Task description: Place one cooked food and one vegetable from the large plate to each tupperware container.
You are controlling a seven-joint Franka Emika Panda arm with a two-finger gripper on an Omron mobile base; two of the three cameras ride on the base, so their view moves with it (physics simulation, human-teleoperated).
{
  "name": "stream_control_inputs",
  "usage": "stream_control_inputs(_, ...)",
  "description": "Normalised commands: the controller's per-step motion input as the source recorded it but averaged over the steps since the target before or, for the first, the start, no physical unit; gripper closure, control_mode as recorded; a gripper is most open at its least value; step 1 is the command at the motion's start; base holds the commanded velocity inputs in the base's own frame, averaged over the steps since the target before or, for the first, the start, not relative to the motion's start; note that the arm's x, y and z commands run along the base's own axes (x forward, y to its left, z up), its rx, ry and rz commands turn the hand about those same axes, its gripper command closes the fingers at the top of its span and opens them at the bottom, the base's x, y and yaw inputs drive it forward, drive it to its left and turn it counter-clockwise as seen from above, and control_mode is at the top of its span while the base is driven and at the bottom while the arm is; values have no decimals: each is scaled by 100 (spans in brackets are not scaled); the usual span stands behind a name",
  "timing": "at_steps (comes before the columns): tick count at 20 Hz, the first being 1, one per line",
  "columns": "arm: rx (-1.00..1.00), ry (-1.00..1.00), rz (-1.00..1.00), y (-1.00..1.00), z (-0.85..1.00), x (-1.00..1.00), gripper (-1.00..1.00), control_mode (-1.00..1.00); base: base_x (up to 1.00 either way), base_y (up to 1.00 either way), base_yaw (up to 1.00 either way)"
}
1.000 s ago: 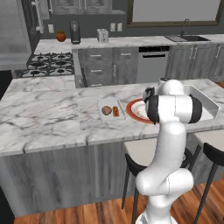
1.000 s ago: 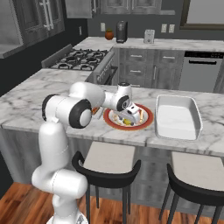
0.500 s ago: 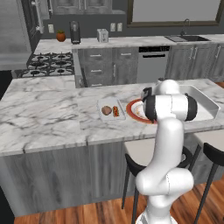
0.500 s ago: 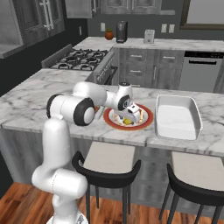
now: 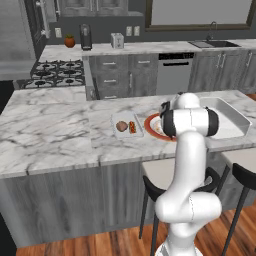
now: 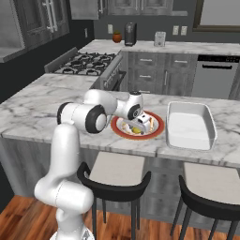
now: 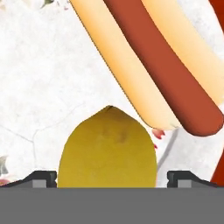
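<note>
The marble island counter [image 5: 50, 135] carries the deep white container [image 6: 190, 125], the large plate [image 6: 157, 127] and the small flat tray [image 5: 126, 117]. On the plate lie a hot dog [image 7: 162, 65] and a yellow vegetable [image 7: 107, 151]. The gripper [image 7: 112, 177] stands wide apart, straddling the vegetable; contact is unclear.

A dim kitchen with dark grey cabinets [image 5: 132, 77] and a warm wooden floor [image 5: 105, 245]. A marble-topped island [image 5: 50, 135] fills the foreground, with 2 black-framed stools [image 6: 117, 176] with pale seats tucked under its near edge. Behind it, a gas stove [image 5: 55, 72] sits left of a steel dishwasher [image 5: 175, 72]. The back counter [image 5: 145, 47] holds a sink with a tap [image 5: 212, 42], what may be a toaster [image 5: 117, 40], and a dark appliance [image 5: 86, 36]. A pale window [image 5: 200, 12] is above the sink.
</note>
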Motion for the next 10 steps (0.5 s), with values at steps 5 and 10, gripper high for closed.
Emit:
stream_control_inputs(5, 1, 0, 0, 0, -15, 9, 100, -100, 0, 0, 0)
stream_control_inputs(10, 0, 0, 0, 0, -8, -14, 100, -100, 0, 0, 0)
